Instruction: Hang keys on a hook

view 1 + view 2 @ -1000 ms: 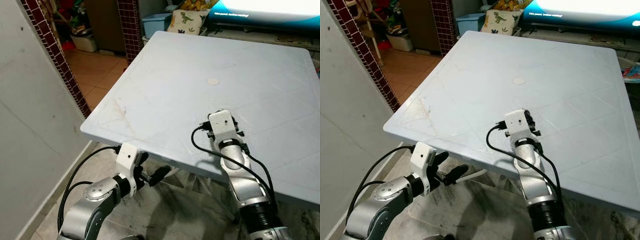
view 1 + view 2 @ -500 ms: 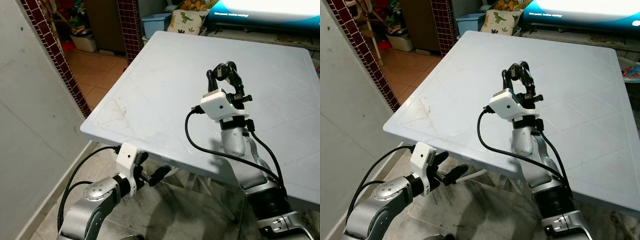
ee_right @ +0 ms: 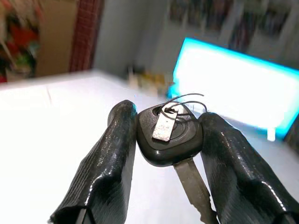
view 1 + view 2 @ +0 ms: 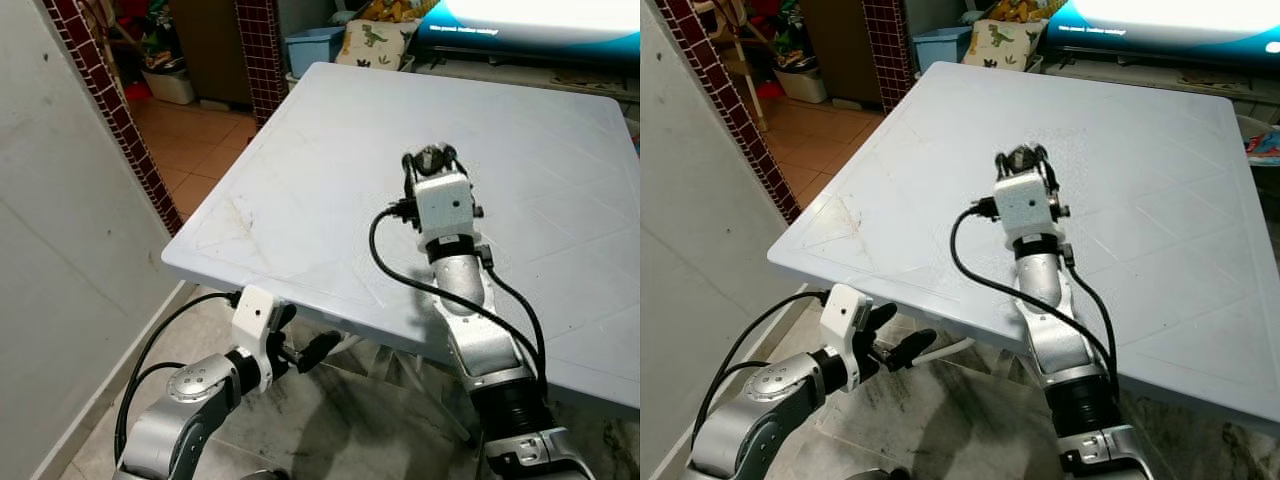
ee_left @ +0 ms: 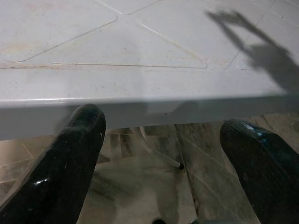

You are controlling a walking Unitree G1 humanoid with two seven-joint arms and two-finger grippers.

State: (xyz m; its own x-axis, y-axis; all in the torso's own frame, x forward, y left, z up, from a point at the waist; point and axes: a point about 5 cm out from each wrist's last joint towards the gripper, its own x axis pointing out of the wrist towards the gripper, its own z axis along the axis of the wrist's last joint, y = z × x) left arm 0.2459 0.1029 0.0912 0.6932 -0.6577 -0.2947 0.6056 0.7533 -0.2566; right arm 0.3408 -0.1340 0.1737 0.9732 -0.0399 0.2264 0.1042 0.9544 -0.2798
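My right gripper [image 3: 167, 113] is shut on a key [image 3: 169, 142] with a black plastic head, a small silver tag, a thin wire loop and a metal blade. In the eye views that gripper [image 4: 430, 158] is held up over the middle of the pale grey table [image 4: 300, 170], pointing away from me. The key's black head shows there between the fingertips, just beyond the white wrist camera. My left gripper [image 4: 303, 332] hangs open below the table's near edge, and its two black fingers [image 5: 70, 158] stand wide apart with nothing between them.
A white wall [image 4: 60, 260] and a pillar of dark red tiles [image 4: 115, 120] stand on my left. Beyond the table are a blue bin [image 4: 312, 45], a dinosaur cushion [image 4: 375, 42] and a bright screen [image 4: 530, 20]. Marble floor [image 4: 370, 420] lies under the table.
My right arm rose from the table's front part with the key, then turned its wrist, so the fingers now point away over the table. The left arm has stayed still.
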